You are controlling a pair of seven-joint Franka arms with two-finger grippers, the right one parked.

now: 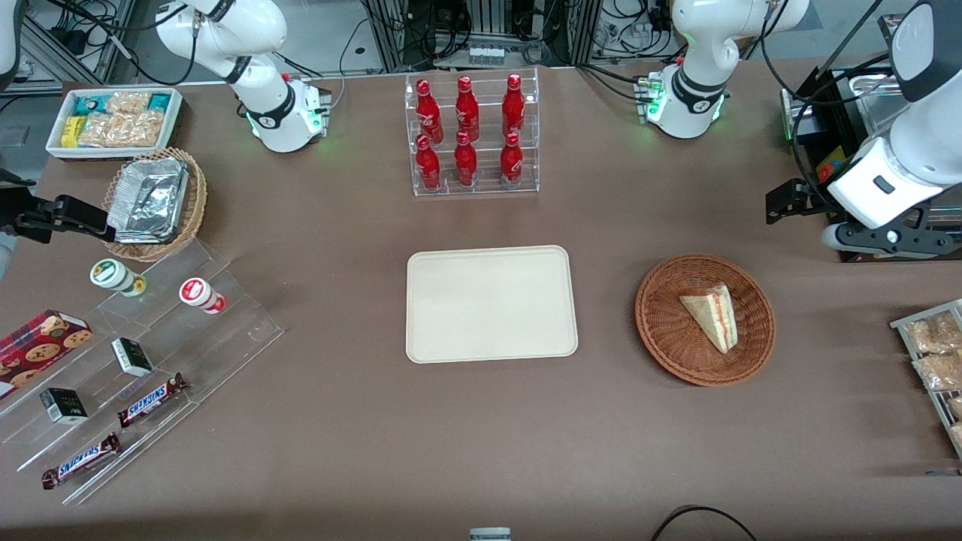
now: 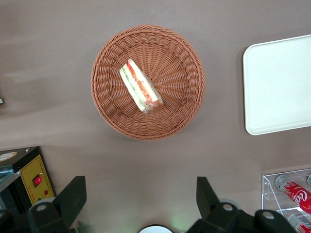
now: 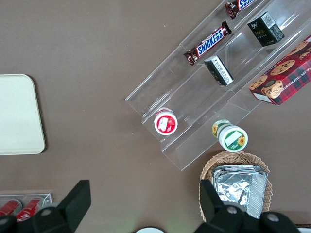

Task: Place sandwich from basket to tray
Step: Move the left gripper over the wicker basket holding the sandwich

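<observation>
We see nothing moved yet: sandwich (image 1: 711,315) sits in the basket (image 1: 661,330) at right of the front view, tray (image 1: 490,303) at centre bare, our gripper (image 2: 141,196) spread open, holding nothing, up at the right edge.

the basket (image 1: 661,330) is woven wicker, reddish-brown and ribbed, with a rough weave. the sandwich (image 1: 710,313) in it has soft, matt pale bread. the tray (image 1: 491,303) at the frame's centre looks like smooth cream plastic, matt. the bench (image 1: 481,443) wears a dull brown covering, without shine. the pincer (image 2: 138,204), spread wide above the bench near the basket, has matt black fingers (image 2: 72,199) that look like plastic. the bottles (image 1: 466,131) at upper centre are glossy red in a clear acrylic rack (image 1: 475,184). crinkled silver foil containers (image 1: 149,200) shine at the left.
</observation>
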